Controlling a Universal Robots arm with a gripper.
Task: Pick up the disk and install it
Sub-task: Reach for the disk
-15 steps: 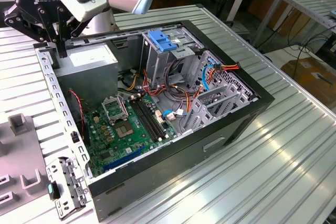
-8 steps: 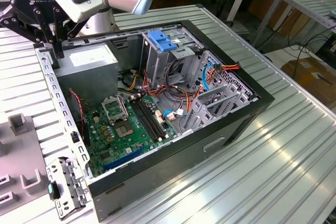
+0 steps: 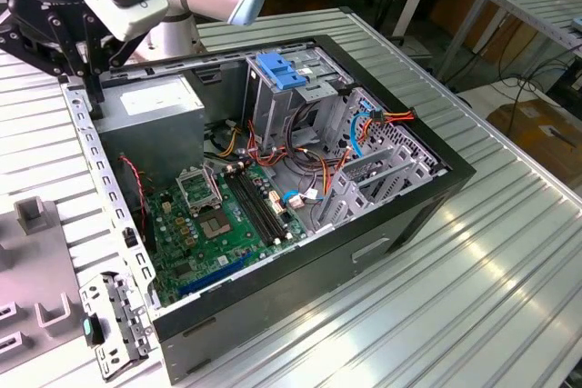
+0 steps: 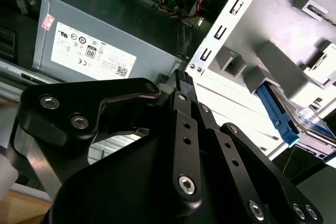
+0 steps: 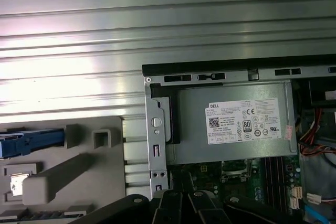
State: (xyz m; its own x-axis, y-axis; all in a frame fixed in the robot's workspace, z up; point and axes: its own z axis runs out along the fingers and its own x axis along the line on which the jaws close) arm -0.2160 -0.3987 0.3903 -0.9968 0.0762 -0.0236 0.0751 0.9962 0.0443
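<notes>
Gripper (image 3: pixel 84 77) is hovering just above the power supply (image 4: pixel 105 30); jaws are shut on nothing. Disk (image 4: pixel 315 123) is lying in the grey holder (image 4: pixel 273 59) near the power supply, untouched.

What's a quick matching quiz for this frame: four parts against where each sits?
Things:
1. disk
2. power supply
3. motherboard
4. blue handle

Places:
A. on top of the drive cage
B. flat on the floor of the case
C. in the grey holder, outside the case
D. in a corner of the case, against its wall

Pairs: 1-C, 2-D, 3-B, 4-A
</notes>
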